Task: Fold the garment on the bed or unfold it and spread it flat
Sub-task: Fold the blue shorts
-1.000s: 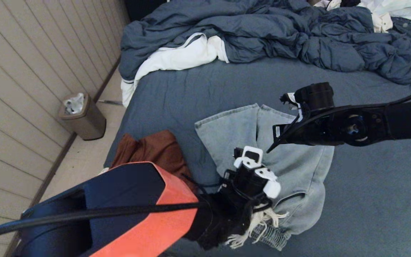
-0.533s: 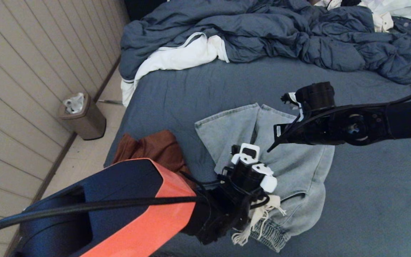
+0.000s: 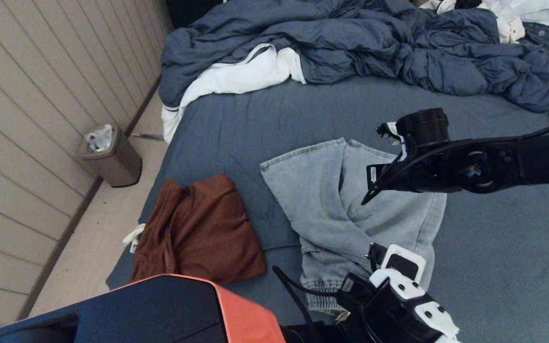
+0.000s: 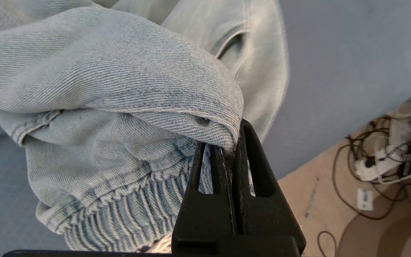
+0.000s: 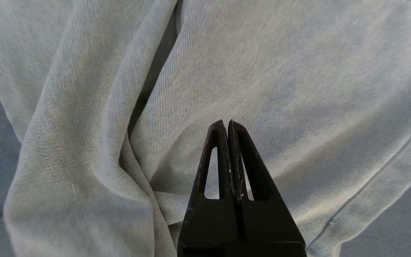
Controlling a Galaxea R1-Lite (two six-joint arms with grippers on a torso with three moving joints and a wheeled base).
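A light blue denim garment (image 3: pixel 341 200) with an elastic waistband lies rumpled on the bed's slate-blue sheet (image 3: pixel 265 124), near the front edge. My left gripper (image 4: pixel 228 142) is shut on a fold of the denim (image 4: pixel 120 71) just above the waistband, at the garment's near end; in the head view its wrist (image 3: pixel 401 290) shows at the bottom. My right gripper (image 3: pixel 363 202) hangs shut and empty just over the garment's middle, where the right wrist view shows creased denim (image 5: pixel 280 71) beyond the closed fingertips (image 5: pixel 223 125).
A folded brown garment (image 3: pixel 203 228) lies left of the denim by the bed's edge. The rumpled dark blue duvet (image 3: pixel 350 43) with white lining fills the far side. A waste bin (image 3: pixel 110 157) stands on the floor at left. Cables (image 4: pixel 380 160) lie on the floor beyond the near edge.
My left arm has drawn back toward the bed's near edge with the denim fold in its grip, uncovering the brown garment. The right arm has stayed put.
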